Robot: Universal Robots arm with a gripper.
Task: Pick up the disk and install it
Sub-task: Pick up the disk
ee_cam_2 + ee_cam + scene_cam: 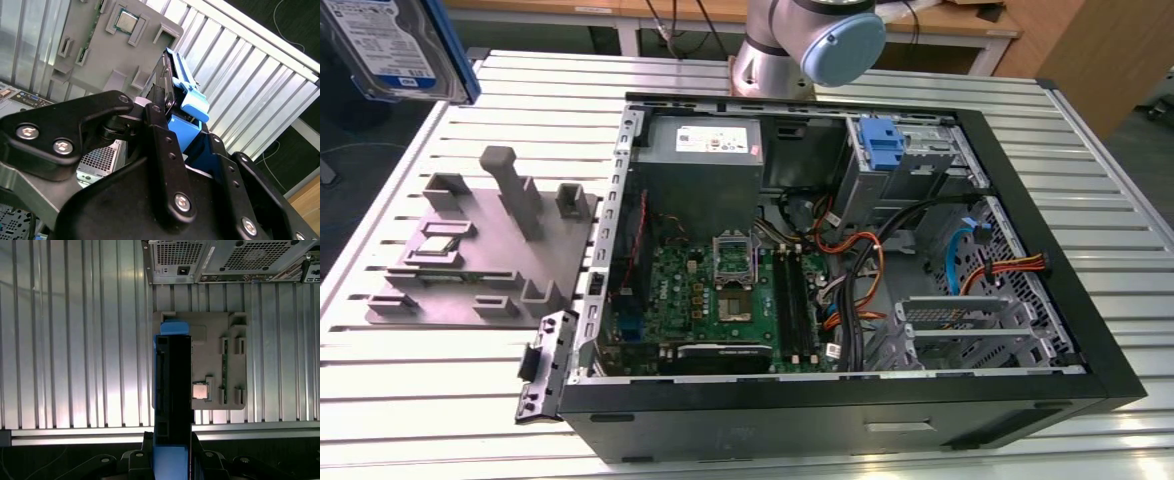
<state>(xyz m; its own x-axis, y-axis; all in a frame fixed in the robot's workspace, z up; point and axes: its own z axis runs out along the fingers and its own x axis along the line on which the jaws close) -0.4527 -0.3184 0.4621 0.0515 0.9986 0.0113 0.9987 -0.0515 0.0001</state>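
Jaws: closed on the disk (pixel 186 102); in the second wrist view a black finger is pressed against each side of its blue frame.
Disk: held in the air, well clear of the surface (pixel 440 400). In the exterior view it is seen high at the exterior view's left, its white-and-blue label turned to the camera, well apart from the computer case (pixel 787 425).
Disk, first wrist view: seen edge-on, with the blue frame showing at both ends and the grey holder (pixel 220 340) below and beside it.
Computer case: laid on its side on the slatted metal surface with the side panel off; the green board and coloured cables are exposed.
Grey holder: rested on the surface just beside the case, at the exterior view's left; a small square chip (pixel 201 390) is seated in one recess.
Power supply (pixel 704 143): a grey box fixed in a far corner of the case, near the arm's base (pixel 801 45).
Blue bracket (pixel 886 145): set in the bay beside the power supply.
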